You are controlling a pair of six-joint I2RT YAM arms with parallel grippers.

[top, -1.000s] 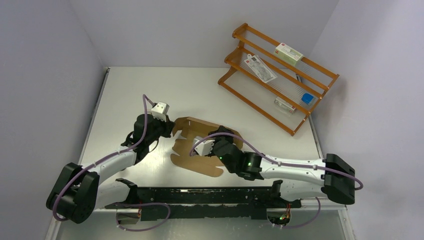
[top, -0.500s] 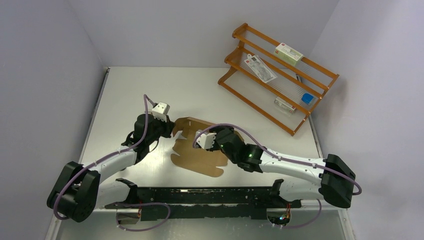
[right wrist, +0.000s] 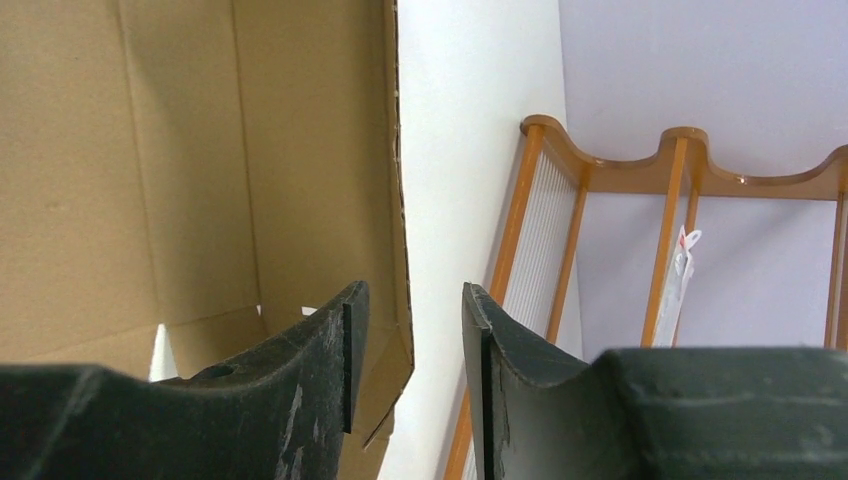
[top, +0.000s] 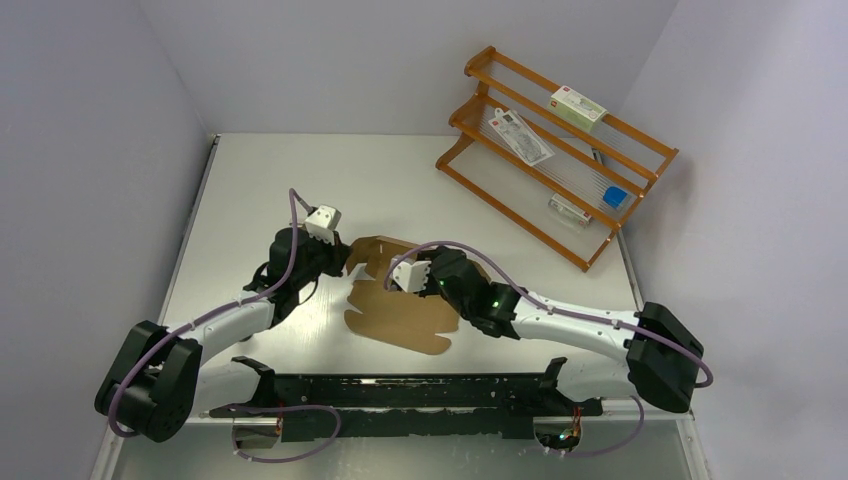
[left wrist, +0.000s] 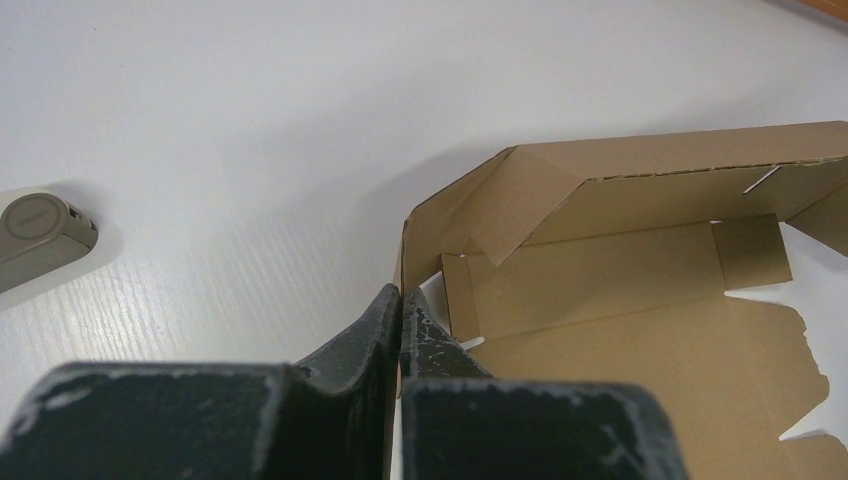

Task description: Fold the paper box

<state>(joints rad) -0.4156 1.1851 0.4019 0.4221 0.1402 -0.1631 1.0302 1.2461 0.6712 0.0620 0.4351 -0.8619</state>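
The paper box [top: 400, 312] is a brown cardboard sheet lying mid-table, its left and far walls folded up. My left gripper [top: 346, 262] is shut on the top edge of the left wall; in the left wrist view the two fingers pinch the wall [left wrist: 402, 262] where it rises ahead of the left gripper [left wrist: 400, 296]. My right gripper [top: 402, 274] hovers at the far wall. The right wrist view shows the right gripper [right wrist: 410, 300] open, with the edge of a raised panel [right wrist: 320, 150] standing between the jaws near the left finger, a gap on its other side.
An orange wooden rack [top: 555, 150] holding white packages and a blue item stands at the back right, close behind the right gripper [right wrist: 560, 230]. A grey oblong object [left wrist: 40, 235] lies left of the box. A black bar [top: 400, 395] runs along the near edge.
The right arm has swung away from the box's middle toward its far wall, and its jaws have narrowed around the panel edge. The left gripper has kept its hold and place.
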